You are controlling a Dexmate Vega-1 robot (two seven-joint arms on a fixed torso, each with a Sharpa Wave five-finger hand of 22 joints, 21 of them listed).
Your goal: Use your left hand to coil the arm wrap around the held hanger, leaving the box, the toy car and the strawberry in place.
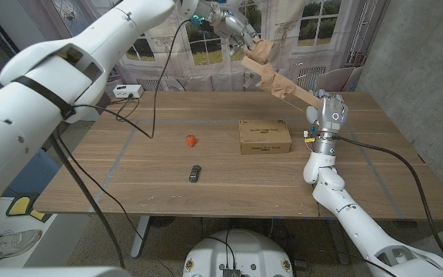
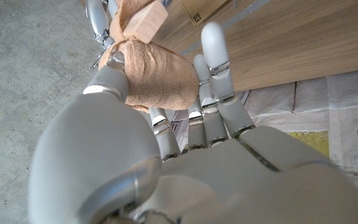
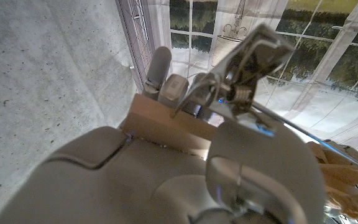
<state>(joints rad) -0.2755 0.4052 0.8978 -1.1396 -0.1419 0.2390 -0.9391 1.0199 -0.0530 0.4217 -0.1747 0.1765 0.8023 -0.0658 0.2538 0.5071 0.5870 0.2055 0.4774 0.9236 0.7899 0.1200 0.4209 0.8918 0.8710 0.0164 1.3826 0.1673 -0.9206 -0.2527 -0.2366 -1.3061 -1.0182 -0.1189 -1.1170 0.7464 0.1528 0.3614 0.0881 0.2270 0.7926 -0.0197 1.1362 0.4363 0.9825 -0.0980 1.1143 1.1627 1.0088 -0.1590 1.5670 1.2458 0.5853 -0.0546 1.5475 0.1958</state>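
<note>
Wooden table [image 1: 129, 173] is set before tall windows [image 1: 321, 23], and above it the tan arm wrap [image 1: 271, 75] is pinched by left hand [image 1: 233, 29] fingers around the hanger [image 2: 146, 23] clasped in the right hand [image 1: 328, 109].

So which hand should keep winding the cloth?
The left hand. Its fingers already grip the bunched arm wrap at the hanger's far end, while the right hand holds the hanger.
</note>
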